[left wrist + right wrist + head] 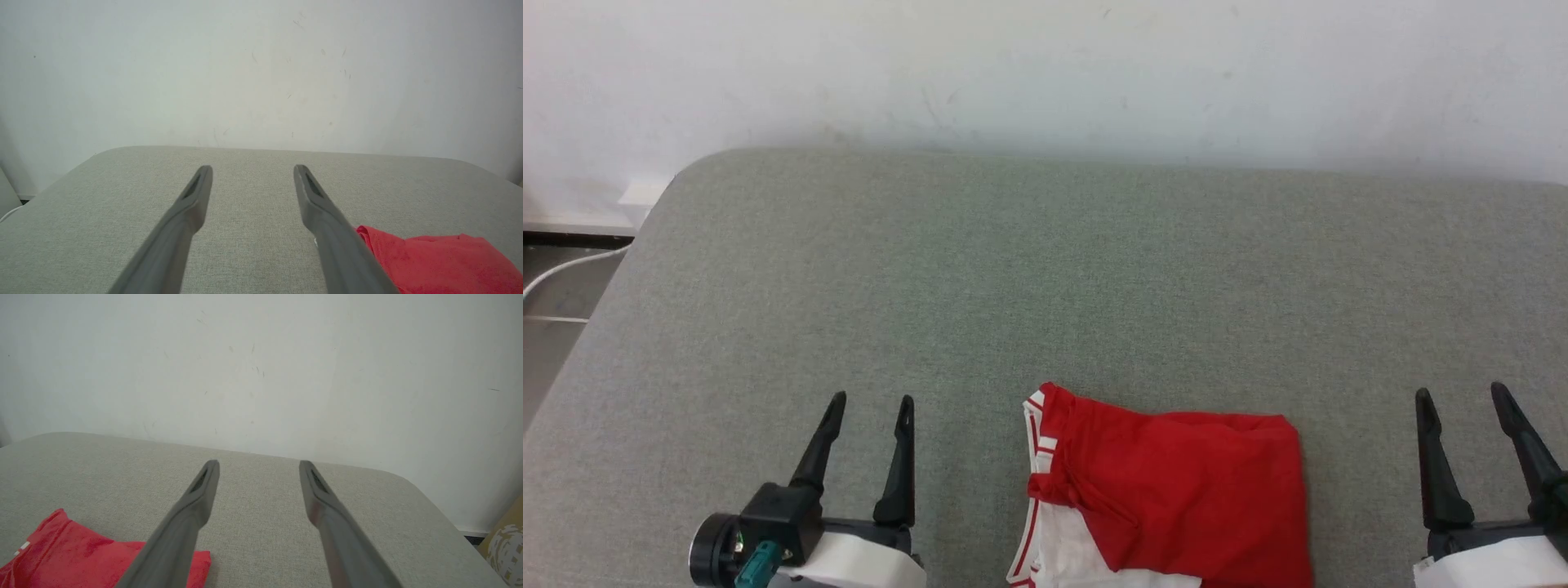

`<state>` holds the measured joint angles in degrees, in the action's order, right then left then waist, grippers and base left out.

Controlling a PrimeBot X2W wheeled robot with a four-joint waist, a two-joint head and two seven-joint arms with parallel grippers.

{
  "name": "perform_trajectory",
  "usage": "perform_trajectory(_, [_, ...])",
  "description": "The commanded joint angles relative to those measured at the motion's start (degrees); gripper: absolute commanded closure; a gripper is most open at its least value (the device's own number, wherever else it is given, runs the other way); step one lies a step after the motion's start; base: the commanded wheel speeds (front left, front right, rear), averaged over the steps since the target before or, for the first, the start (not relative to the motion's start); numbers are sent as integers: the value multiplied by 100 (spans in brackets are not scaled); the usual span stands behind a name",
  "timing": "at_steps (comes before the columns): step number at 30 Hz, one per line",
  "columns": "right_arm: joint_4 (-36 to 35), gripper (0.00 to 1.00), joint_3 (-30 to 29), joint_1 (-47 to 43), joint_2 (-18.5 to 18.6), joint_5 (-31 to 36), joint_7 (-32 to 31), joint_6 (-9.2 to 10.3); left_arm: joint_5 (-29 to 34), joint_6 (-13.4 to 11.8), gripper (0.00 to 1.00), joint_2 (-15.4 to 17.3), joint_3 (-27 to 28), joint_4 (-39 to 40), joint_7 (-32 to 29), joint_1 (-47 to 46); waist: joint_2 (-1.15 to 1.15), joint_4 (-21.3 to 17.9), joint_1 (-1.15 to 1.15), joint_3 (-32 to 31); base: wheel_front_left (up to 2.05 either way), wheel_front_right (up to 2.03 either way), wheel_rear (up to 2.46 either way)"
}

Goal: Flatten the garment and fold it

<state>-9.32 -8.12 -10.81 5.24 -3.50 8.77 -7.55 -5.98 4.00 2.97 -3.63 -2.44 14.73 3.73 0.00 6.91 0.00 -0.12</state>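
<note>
The red jersey-style garment (1176, 490) with white sleeve cloth and red-and-white striped trim lies bunched in a rough rectangle at the near edge of the grey fabric-covered table (1045, 269), between the two grippers. It looks light, soft and limp, so it will likely sag and slide when lifted; pinching the far corners or the striped edge seems best. The left gripper (872, 398) and the right gripper (1460, 390) stand spread and empty, well apart from the cloth.
</note>
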Motion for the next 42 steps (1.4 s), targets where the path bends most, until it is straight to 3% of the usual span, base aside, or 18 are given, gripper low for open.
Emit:
perform_trajectory(1, [-7, 0, -15, 9, -19, 19, 10, 6, 36, 22, 0, -8, 9, 45, 27, 52, 0, 16, 0, 9, 0, 0, 0])
perform_trajectory(7, [33, 0, 82, 4, 115, -183, -491, 6, 18, 45, 0, -9, -10, 80, 27, -16, 0, 100, 0, 104, 0, 0, 0])
perform_trajectory(14, [233, 0, 617, 24, 628, -1643, -2524, 6, -7, 62, 0, -9, -85, -13, 27, -108, 0, 237, 0, 366, 0, 0, 0])
perform_trajectory(18, [544, 0, 642, 135, 646, -2362, -3343, 6, -12, 78, 0, -9, -138, -62, 27, -197, 0, 394, 0, 503, 0, 0, 0])
perform_trajectory(25, [1394, 0, 672, 611, 554, -2827, -3850, 6, -8, 78, 0, -9, -225, -118, 27, -308, 0, 625, 0, 663, 0, 0, 0])
perform_trajectory(30, [1986, 0, 1118, 924, 567, -2941, -3857, 6, -10, 78, 0, -9, -277, -146, 27, -392, 0, 782, 0, 746, 0, 0, 0])
perform_trajectory(32, [2173, 100, 1313, 1024, 574, -2963, -3833, 6, -22, 67, 0, -9, -287, -139, 27, -424, 0, 813, 0, 787, 0, 0, 0])
perform_trajectory(37, [2457, 100, 1634, 1287, 755, -2729, -3478, 6, -53, 37, 0, -9, -359, -157, 27, -461, 0, 762, 0, 781, 0, 0, 0])
perform_trajectory(42, [2313, 100, 1945, 1606, 1265, -1971, -3138, 6, -123, 4, 0, -9, -487, -163, 27, -449, 0, 352, 0, 707, 0, 0, 0])
